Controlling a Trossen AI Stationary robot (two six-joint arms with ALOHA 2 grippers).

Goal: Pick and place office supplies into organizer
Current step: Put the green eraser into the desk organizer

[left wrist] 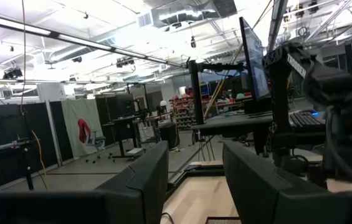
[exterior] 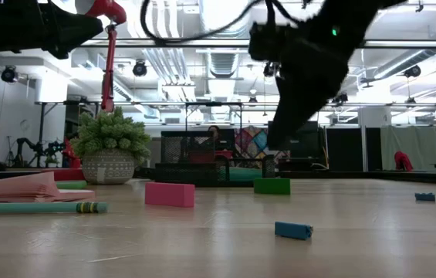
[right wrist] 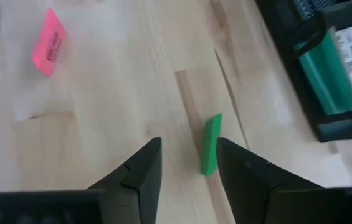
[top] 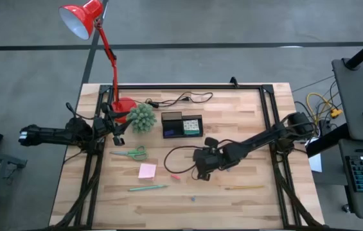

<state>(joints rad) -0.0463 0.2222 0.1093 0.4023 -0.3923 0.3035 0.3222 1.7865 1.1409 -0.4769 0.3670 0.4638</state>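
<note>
My right gripper (top: 197, 172) is open and hovers just above the table's middle; it also shows in the low view (exterior: 279, 139). A small green block (right wrist: 210, 144) lies flat on the wood ahead of its fingers, close to one fingertip (right wrist: 235, 163) and untouched. It also shows in the low view (exterior: 272, 185). A pink block (right wrist: 48, 42) lies farther off. The black organizer (top: 182, 124) stands toward the far edge and holds a white-green block (right wrist: 341, 59). My left gripper (top: 115, 128) is open and empty at the table's left, beside the plant.
A pink sticky pad (top: 147, 170), green-handled scissors (top: 130, 154), a green pen (top: 148, 188), a yellowish stick (top: 244, 187) and a small blue bit (exterior: 293, 230) lie on the near half. A spiky green plant (top: 142, 117), the red lamp's base (top: 123, 106) and a black cable (top: 181, 99) are at the back.
</note>
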